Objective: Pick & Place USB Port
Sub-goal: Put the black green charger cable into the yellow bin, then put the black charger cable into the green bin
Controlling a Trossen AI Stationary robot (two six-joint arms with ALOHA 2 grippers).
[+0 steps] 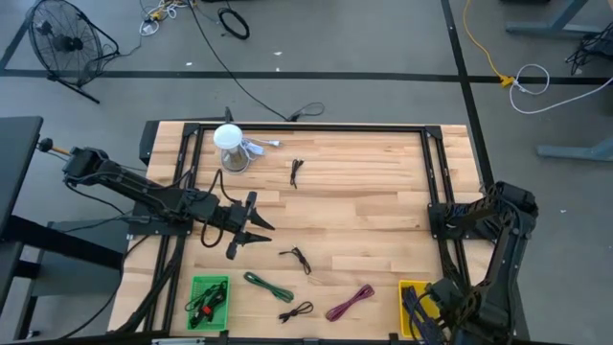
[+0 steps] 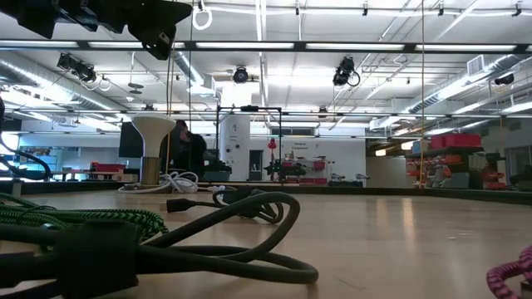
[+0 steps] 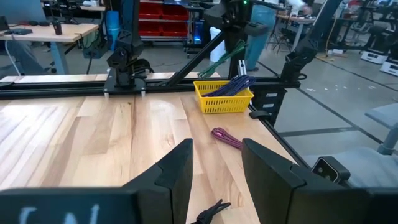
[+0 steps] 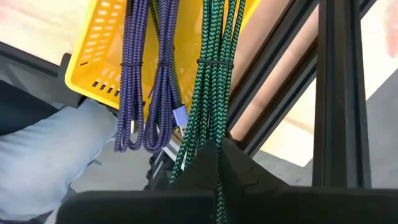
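Writing: none is reading legibly on any object.
Surface: pale wooden plank table is sitting on a grey floor, in a workshop hall.
Left gripper: hovering empty, fingers apart, over the table's left half.
Right gripper: clamping a green braided cable beside the yellow plastic basket at the table's near right corner.
Black USB cable: lying mid-table, near the left gripper.

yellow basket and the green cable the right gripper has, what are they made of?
Yellow basket: looks like moulded plastic, glossy, with slotted walls. Green cable: braided fabric sheath, going by its green-black herringbone weave, bundled with a thin dark tie; core not visible. The right gripper is shut on it.
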